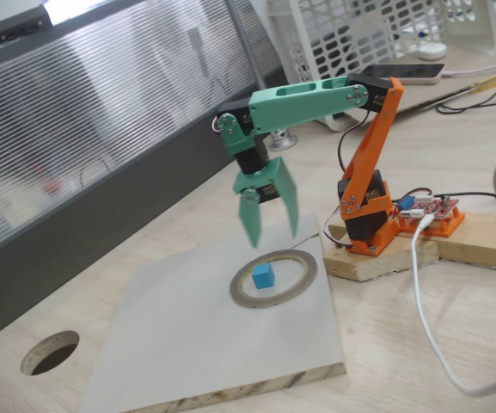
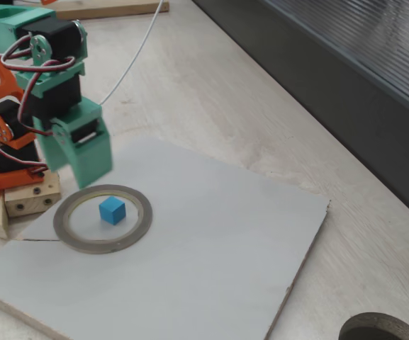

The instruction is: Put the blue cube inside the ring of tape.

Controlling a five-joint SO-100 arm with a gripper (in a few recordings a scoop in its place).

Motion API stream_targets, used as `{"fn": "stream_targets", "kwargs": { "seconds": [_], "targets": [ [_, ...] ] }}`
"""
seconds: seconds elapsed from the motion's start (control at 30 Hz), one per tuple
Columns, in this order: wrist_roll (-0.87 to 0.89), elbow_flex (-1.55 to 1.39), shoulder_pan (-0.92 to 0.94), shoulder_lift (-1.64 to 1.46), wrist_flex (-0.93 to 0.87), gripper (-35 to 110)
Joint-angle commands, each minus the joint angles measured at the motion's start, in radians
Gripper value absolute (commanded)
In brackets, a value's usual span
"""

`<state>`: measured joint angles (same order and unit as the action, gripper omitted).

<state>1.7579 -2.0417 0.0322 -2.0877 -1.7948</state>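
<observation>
Blue cube [image 1: 263, 275] [image 2: 112, 210] rests flat on the white board [image 1: 205, 335] [image 2: 211, 248], inside the ring of tape [image 1: 273, 278] [image 2: 103, 218], touching no rim. My pincer [image 1: 272, 225] [image 2: 83, 159] hangs above the ring, jaws parted, empty.

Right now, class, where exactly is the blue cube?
In both fixed views the blue cube sits on the white board inside the ring of tape, apart from its rim, with the open green gripper hanging above it.
</observation>
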Motion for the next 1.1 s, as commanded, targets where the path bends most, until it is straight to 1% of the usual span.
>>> {"fn": "stream_targets", "kwargs": {
  "seconds": [0.0, 0.9, 0.97, 1.07],
  "targets": [
    [0.006, 0.015, 0.006, -0.028, -0.087, 46],
    [0.006, 0.026, 0.018, -0.032, -0.101, 46],
    [0.006, 0.026, 0.057, -0.032, -0.120, 46],
    [0.006, 0.026, 0.106, -0.032, -0.210, 46]
  ]
}}
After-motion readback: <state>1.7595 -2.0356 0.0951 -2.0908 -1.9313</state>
